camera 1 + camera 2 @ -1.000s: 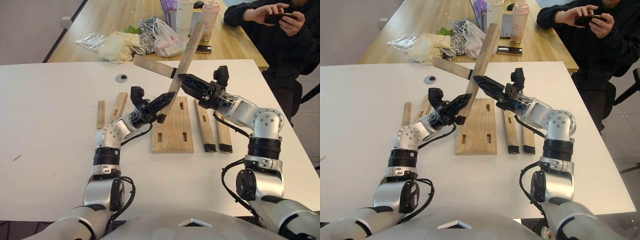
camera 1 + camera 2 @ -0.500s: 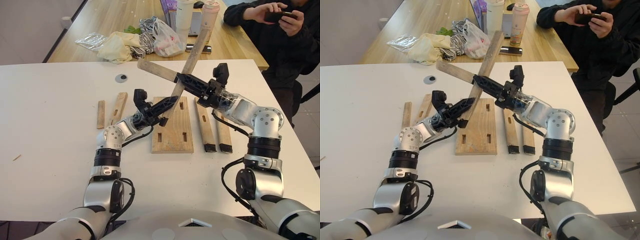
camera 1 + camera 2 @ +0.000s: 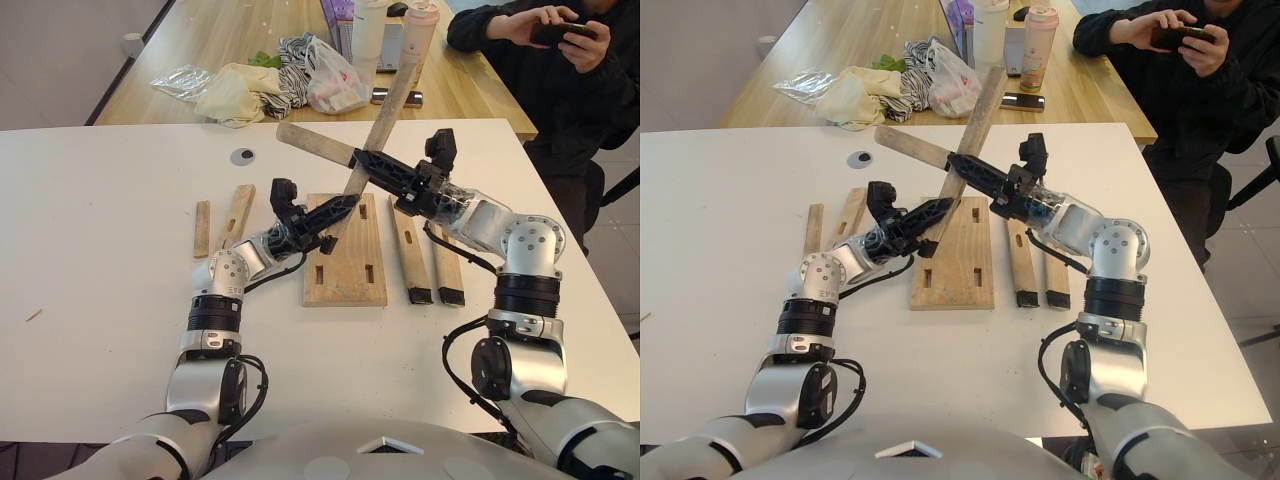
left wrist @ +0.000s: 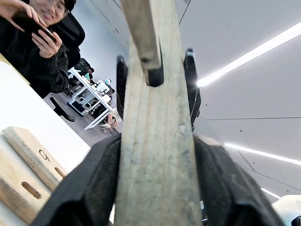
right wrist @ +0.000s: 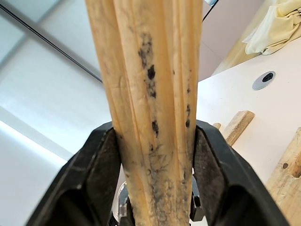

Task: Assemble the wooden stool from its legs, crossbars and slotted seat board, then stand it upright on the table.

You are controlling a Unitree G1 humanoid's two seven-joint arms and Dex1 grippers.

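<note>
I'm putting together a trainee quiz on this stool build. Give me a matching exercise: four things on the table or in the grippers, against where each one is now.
Things:
1. flat slotted wooden seat board
2. long wooden leg tilted steeply upward
3. wooden bar crossing that leg
4. pair of wooden legs with dark ends

Places:
A. plugged into the long leg's slot
B. lying on the white table, right of the board
C. clamped in the left gripper
D. lying flat on the table between the two arms

Pairs: 1-D, 2-C, 3-A, 4-B
</note>
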